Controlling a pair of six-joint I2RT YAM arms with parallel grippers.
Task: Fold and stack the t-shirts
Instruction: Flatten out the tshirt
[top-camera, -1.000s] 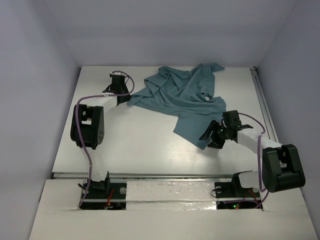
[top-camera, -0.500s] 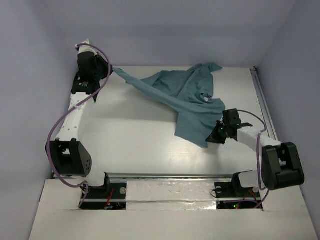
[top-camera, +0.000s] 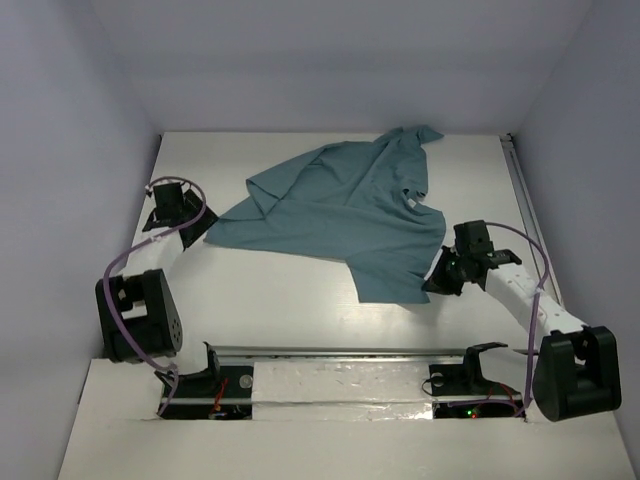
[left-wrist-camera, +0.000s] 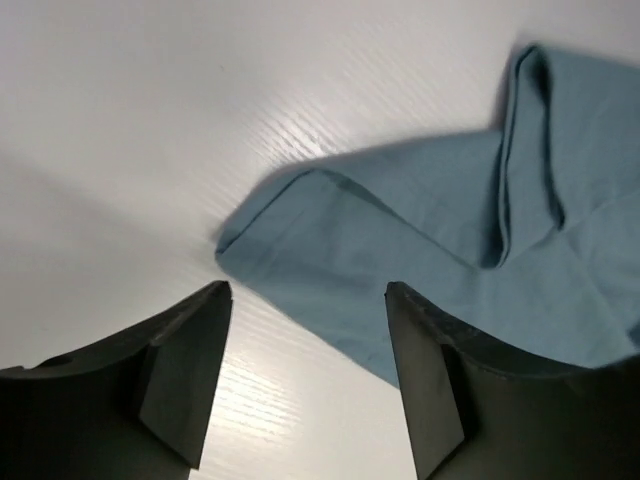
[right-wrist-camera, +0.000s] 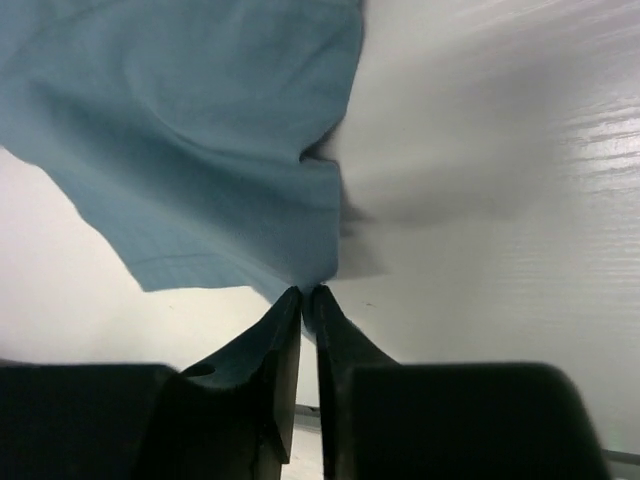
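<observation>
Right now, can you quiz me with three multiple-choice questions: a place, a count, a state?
1. Where is the shirt? A. on the table B. in a basket C. on the wall
2. How many shirts? A. one B. two C. four
3. The left end effector is: A. shut on the shirt B. open C. out of view
Answers: 1 A, it lies spread there; 2 A, only one teal shirt shows; 3 B, its jaws stand apart.
</observation>
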